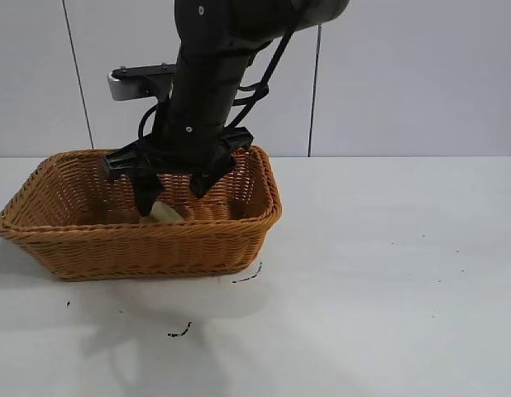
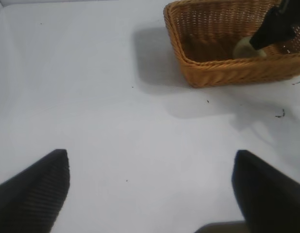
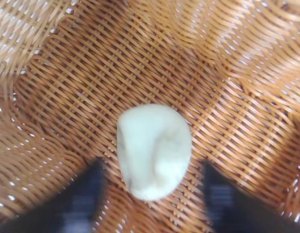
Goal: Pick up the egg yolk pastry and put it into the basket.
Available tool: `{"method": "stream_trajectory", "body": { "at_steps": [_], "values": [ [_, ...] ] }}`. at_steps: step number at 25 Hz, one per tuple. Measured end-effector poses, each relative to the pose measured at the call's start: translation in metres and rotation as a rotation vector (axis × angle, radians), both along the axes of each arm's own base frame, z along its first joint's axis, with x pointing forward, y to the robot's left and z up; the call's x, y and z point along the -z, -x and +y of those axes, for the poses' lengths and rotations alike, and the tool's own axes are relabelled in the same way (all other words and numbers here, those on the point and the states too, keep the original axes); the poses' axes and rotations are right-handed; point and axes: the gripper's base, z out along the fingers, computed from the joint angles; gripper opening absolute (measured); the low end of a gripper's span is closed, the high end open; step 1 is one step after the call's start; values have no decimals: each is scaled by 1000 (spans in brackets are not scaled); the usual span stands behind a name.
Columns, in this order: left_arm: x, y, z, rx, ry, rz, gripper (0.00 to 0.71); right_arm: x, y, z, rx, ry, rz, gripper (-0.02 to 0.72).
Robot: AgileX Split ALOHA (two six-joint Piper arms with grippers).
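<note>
The right gripper [image 3: 152, 187] hangs inside the basket [image 1: 140, 248], fingers wide apart and holding nothing; the pastry [image 3: 154, 150] lies between them on the basket floor, free.

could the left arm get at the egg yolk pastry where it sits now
Probably not easily. The egg yolk pastry lies inside the basket with the open right gripper straddling it; the left gripper sits far off.
</note>
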Motion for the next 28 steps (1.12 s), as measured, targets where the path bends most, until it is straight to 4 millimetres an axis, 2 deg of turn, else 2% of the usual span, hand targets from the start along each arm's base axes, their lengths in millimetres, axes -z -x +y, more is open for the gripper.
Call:
{"method": "stream_trajectory", "body": {
  "at_steps": [2, 6, 10, 12, 16, 19, 24, 26, 28],
  "values": [
    [0, 0, 0, 0, 0, 0, 693, -14, 3, -3, 7, -3, -6, 678],
    [0, 0, 0, 0, 0, 0, 693, -61, 11, -13, 53, -60, -32, 689],
    [0, 0, 0, 0, 0, 0, 693, -102, 13, -38, 104, -81, -54, 689],
    [0, 0, 0, 0, 0, 0, 693, -113, 8, -56, 142, -78, -53, 690],
    [0, 0, 0, 0, 0, 0, 693, -117, -13, -103, 253, -41, -30, 694],
    [0, 0, 0, 0, 0, 0, 693, -115, -32, -147, 344, 3, -14, 695],
    [0, 0, 0, 0, 0, 0, 693, -113, -54, -238, 547, 58, 33, 695],
    [0, 0, 0, 0, 0, 0, 693, -112, -58, -273, 624, 68, 51, 695],
    [0, 0, 0, 0, 0, 0, 693, -111, -59, -299, 681, 80, 70, 695]
  ]
}}
